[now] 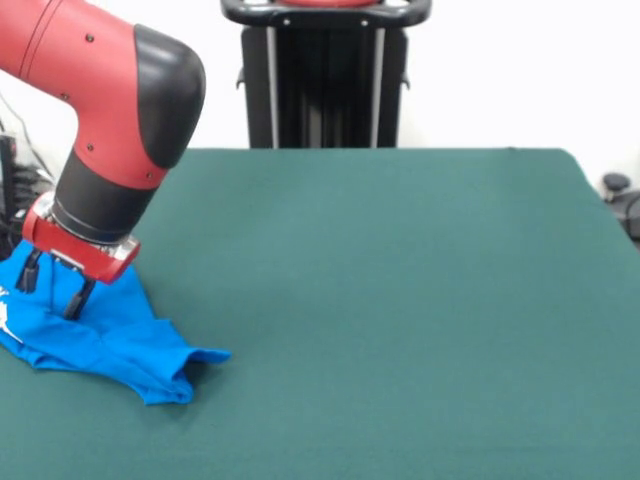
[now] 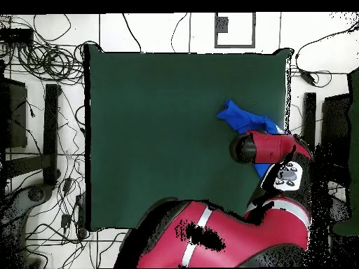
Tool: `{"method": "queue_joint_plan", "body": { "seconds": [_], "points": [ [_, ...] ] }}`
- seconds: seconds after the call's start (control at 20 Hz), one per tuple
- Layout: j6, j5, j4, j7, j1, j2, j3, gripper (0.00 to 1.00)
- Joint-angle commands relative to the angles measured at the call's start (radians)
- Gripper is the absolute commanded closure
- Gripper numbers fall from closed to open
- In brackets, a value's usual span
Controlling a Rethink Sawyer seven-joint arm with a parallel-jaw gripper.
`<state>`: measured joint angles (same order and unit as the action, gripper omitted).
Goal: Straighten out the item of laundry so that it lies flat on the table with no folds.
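The item of laundry [image 1: 110,345] is a bright blue T-shirt, crumpled at the left of the table [image 1: 400,300] in the front view, with a sleeve or corner sticking out to the right. A bit of white print shows at its left edge. My gripper [image 1: 53,293] stands over the shirt's rear part, its two black fingers [image 1: 78,298] apart and their tips down at the cloth. From overhead the shirt [image 2: 242,116] lies near the right edge of the table [image 2: 154,140]. The arm hides part of the shirt and the gripper there.
A black pedestal [image 1: 325,75] stands behind the table's far edge. Black gear [image 1: 622,200] sits past the right corner. Overhead, cables [image 2: 42,63] cover the floor left of the table, and the red arm [image 2: 270,147] reaches over its right edge.
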<state>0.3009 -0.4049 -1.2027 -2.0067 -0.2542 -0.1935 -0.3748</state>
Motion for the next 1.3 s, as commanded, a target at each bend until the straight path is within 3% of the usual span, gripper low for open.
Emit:
{"method": "queue_joint_plan", "body": {
  "seconds": [0.05,1.3],
  "points": [
    [-0.015,0.021,-0.037,-0.104,0.037,0.051,0.102,0.00],
    [-0.024,0.005,-0.013,-0.074,0.013,0.048,0.103,0.00]
  ]
}}
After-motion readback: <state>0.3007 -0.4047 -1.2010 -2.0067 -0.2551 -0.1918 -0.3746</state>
